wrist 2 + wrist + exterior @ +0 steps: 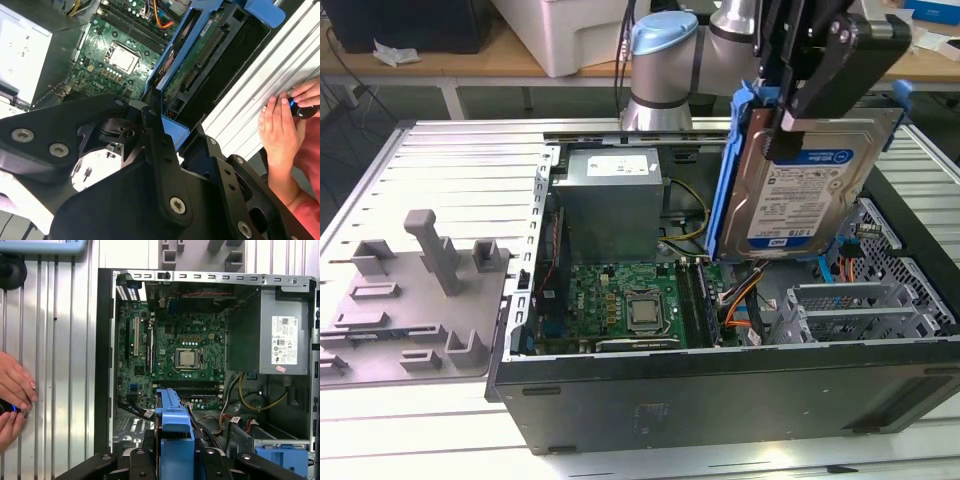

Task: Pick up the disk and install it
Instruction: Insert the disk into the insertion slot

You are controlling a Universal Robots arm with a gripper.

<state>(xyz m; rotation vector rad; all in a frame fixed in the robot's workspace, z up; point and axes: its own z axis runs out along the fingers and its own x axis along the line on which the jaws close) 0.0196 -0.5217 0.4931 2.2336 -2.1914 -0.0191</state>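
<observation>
Hanging above open metal case: flat silver disk, blue-framed, gripper jaws closed on it.

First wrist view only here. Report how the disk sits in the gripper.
Observer: In the exterior view the gripper clamps the disk by its upper edge, so it hangs on edge.
Operator: Say which face shows.
Observer: The blue-and-white label faces the exterior camera.
Operator: Place it against the case.
Observer: It hangs over the open case, not yet in the drive cage.
</observation>
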